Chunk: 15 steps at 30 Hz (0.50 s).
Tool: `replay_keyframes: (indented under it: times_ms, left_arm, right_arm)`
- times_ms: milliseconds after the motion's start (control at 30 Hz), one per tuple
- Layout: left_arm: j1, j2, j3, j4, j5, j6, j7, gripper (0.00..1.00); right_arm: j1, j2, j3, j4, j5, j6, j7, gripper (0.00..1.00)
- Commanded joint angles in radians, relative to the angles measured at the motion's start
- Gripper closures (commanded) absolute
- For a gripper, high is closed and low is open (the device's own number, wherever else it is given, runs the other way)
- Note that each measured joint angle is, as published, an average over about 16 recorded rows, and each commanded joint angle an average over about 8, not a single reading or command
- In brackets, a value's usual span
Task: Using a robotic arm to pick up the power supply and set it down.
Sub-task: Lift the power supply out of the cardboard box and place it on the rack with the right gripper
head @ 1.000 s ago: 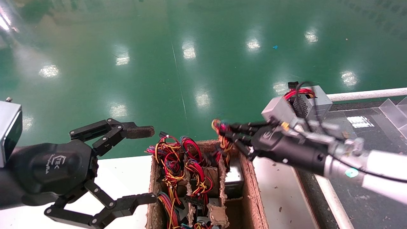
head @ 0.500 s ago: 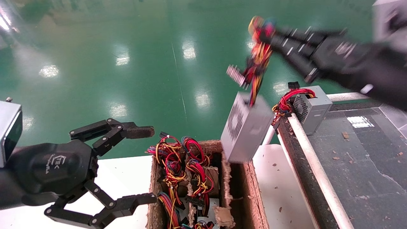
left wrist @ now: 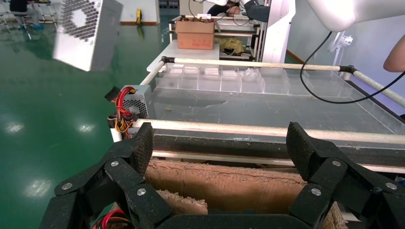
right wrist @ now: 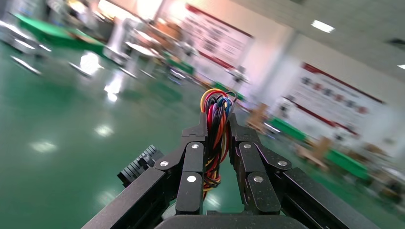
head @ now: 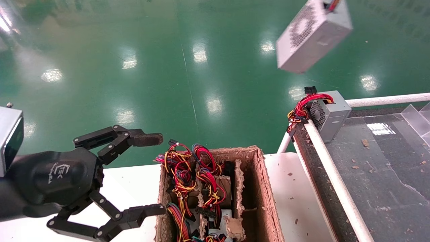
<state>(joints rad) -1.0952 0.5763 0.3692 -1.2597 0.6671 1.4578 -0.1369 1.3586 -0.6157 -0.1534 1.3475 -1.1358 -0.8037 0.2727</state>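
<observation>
The power supply [head: 312, 35], a grey metal box with a round fan grille, hangs tilted in the air at the upper right of the head view, high above the floor. It also shows in the left wrist view [left wrist: 86, 31]. Its red, yellow, orange and black wire bundle [right wrist: 216, 129] is clamped between the fingers of my right gripper [right wrist: 218, 121], which is shut on it. That gripper itself lies outside the head view. My left gripper [head: 153, 174] stands open beside the cardboard box, holding nothing [left wrist: 220, 145].
A torn cardboard box [head: 265, 188] with dividers and several wired units sits on the white table [head: 134, 188]. A second grey box with a mesh face [head: 327, 109] rests at the end of the black conveyor [head: 379, 168], behind a white rail [head: 332, 181]. Clear bins [left wrist: 224, 78] stand farther along.
The right gripper pulled the power supply out of the cardboard box by its wires and carried it up and to the right, leaving the head view. The left arm stayed still.
</observation>
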Motion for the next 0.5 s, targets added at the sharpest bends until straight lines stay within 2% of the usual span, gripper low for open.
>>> replay_keyframes:
  times_ms: [33, 233, 500]
  left_arm:
    - [0.0, 0.0, 0.0, 0.0, 0.0, 0.0, 0.0, 0.0]
    - [0.0, 0.0, 0.0, 0.0, 0.0, 0.0, 0.0, 0.0]
    - [0.0, 0.0, 0.0, 0.0, 0.0, 0.0, 0.0, 0.0]
  right_arm:
    - [0.013, 0.013, -0.002, -0.004, -0.037, 0.036, 0.003, 1.0]
    - [-0.027, 0.084, -0.007, -0.007, -0.115, 0.097, 0.041, 1.0]
    - [-0.139, 0.175, 0.0, -0.006, -0.17, 0.141, 0.06, 1.0]
